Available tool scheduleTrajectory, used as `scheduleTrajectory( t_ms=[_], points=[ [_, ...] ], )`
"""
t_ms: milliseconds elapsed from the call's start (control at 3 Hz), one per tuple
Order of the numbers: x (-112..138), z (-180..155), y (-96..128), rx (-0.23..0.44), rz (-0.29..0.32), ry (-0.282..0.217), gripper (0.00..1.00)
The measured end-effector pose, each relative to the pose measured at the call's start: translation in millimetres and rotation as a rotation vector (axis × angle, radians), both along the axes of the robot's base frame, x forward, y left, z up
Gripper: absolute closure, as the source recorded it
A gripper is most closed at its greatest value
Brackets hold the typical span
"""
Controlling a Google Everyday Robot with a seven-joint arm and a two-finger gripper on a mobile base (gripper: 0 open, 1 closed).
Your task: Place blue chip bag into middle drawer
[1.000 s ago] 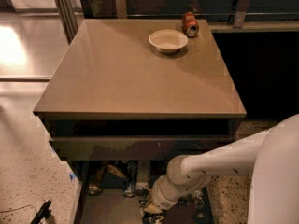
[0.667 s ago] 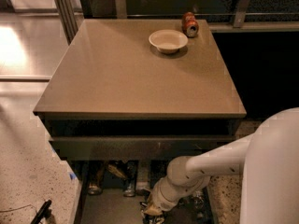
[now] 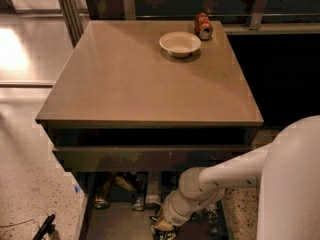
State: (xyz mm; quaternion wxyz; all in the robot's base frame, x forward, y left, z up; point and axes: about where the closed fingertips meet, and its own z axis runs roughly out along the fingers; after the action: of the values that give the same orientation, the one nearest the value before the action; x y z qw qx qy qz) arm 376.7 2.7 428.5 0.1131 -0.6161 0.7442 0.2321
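Not much change vs a sec ago. The end effector stays low inside the middle drawer, w/ the blue chip bag prob right at its tip. Whether it's gripping, we can't tell — looks like drop-off time imo.

The table top is plain tan-brown. On it stand a cream-white bowl and a red-orange soda can. The white arm ends in a pale tan tool, low inside the grey-brown-bottomed middle drawer. The flooring is pale and speckled.
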Motion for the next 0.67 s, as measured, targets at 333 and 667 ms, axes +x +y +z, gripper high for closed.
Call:
scheduleTrajectory(
  t_ms=[333, 667],
  points=[
    [0.0, 0.0, 0.0, 0.000, 0.000, 0.000, 0.48],
    [0.0, 0.0, 0.0, 0.000, 0.000, 0.000, 0.25]
  ],
)
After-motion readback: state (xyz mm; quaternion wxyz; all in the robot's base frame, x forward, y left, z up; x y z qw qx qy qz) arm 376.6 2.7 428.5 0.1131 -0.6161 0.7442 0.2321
